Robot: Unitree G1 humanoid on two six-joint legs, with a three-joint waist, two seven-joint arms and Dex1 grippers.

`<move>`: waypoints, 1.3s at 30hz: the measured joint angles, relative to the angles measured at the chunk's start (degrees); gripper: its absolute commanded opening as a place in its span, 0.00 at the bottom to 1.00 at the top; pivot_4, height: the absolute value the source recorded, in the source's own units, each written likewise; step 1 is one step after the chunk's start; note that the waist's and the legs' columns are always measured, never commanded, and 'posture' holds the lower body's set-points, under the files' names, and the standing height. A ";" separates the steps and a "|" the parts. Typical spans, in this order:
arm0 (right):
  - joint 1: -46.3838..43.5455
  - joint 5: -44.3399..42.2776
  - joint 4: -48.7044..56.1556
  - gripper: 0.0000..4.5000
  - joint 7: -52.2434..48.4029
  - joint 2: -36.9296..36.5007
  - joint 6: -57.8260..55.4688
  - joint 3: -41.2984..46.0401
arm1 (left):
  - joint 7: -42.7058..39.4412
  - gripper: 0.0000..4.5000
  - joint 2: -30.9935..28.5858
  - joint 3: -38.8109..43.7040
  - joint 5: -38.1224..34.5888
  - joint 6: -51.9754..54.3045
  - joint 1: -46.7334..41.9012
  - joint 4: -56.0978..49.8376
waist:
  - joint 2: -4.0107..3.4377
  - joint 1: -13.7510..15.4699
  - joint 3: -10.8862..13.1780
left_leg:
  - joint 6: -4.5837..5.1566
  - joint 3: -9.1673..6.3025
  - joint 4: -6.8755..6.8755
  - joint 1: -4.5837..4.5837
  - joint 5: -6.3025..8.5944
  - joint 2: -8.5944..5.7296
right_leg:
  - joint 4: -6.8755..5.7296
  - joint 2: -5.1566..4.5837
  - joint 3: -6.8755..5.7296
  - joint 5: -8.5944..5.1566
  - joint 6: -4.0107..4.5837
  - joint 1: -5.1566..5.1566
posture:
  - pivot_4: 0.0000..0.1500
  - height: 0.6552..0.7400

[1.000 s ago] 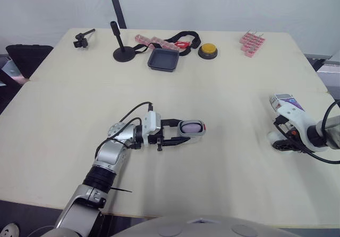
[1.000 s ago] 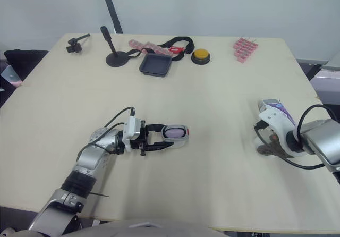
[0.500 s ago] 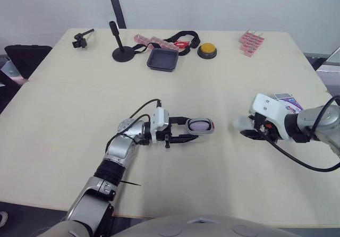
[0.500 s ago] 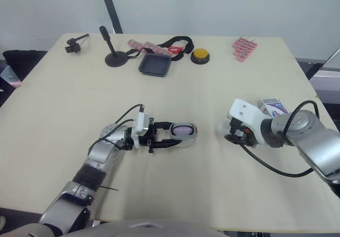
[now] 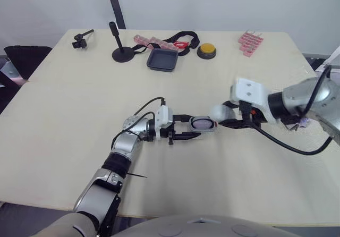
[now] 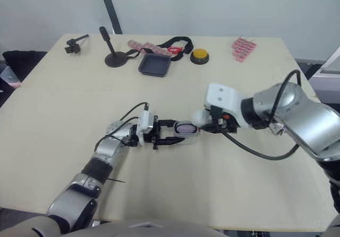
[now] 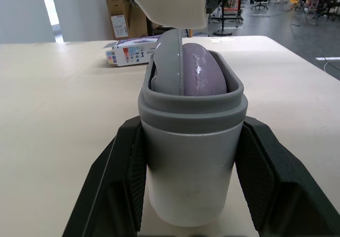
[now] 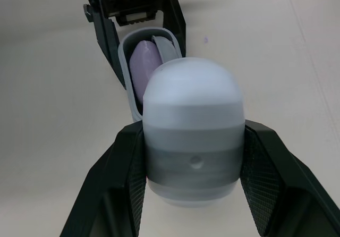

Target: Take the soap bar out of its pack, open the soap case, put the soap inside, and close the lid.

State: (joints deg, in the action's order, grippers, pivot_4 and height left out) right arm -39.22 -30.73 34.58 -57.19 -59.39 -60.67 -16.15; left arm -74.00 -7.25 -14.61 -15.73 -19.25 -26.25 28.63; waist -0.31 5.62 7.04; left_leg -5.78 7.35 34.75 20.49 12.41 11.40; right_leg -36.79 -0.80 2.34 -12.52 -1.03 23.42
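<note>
1. Purple soap [image 7: 201,69] sits in the grey case base [image 5: 203,124] at the centre of the head frame. The left pincer [image 5: 196,127] grips the base by both sides. Unpacking, opening and loading look done.
2. Just right of it, the right pincer [image 8: 192,138] is clamped on the pale lid [image 5: 219,112], close to the base's open end but not seated.
3. Beyond them on the table [image 5: 64,120] lies the pack [image 7: 130,53], set aside.
4. What remains is fitting the lid.
</note>
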 measured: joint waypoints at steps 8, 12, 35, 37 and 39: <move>-13.08 4.39 -2.75 0.44 -6.69 0.71 -1.81 -12.94 | -0.09 0.41 -0.26 -0.59 0.83 -1.39 -1.02 0.71 | 0.00 0.02 0.00 | -0.01 0.00 0.01 -0.01 0.00 -0.01 | -0.08 0.01 0.00 0.00 -0.01 0.00 | 1.00 1.00; -18.22 6.37 -3.87 0.44 -8.57 1.81 -3.15 -16.76 | 0.94 0.41 0.27 -0.89 1.81 -1.39 -1.67 1.11 | 0.00 0.29 0.00 | -0.02 0.00 0.06 -0.02 -0.01 0.00 | -0.13 0.00 0.00 0.00 -0.01 -0.01 | 1.00 1.00; -20.99 11.64 -5.46 0.44 -12.19 3.18 -4.17 -23.01 | 4.91 0.41 3.76 -1.28 3.07 -1.64 -2.58 3.12 | 0.01 0.74 0.00 | -0.03 0.00 0.07 0.00 0.00 0.00 | -0.15 -0.01 0.00 0.01 -0.01 0.00 | 1.00 1.00; -21.21 11.66 -5.46 0.44 -12.43 3.27 -4.20 -23.01 | 4.95 0.41 3.88 -1.35 3.13 -1.65 -2.89 3.56 | 0.01 0.74 0.00 | -0.03 0.00 0.07 0.00 0.00 0.00 | -0.15 -0.01 0.00 0.01 -0.01 0.00 | 1.00 1.00; -21.54 11.79 -5.52 0.44 -12.55 3.62 -4.42 -23.03 | 4.95 0.41 4.13 -1.44 3.18 -1.68 -3.28 4.12 | 0.01 0.73 0.00 | -0.03 0.00 0.07 0.00 0.00 0.00 | -0.15 -0.01 0.00 0.01 -0.01 0.00 | 1.00 1.00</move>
State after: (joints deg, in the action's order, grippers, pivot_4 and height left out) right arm -60.76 -18.93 29.05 -69.74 -55.76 -65.09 -39.17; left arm -69.04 -3.11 -16.05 -12.55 -20.93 -29.54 32.75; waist -0.31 6.34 7.03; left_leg -5.81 7.35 34.83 20.48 12.41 11.40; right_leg -36.95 -0.81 2.34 -12.51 -1.04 23.43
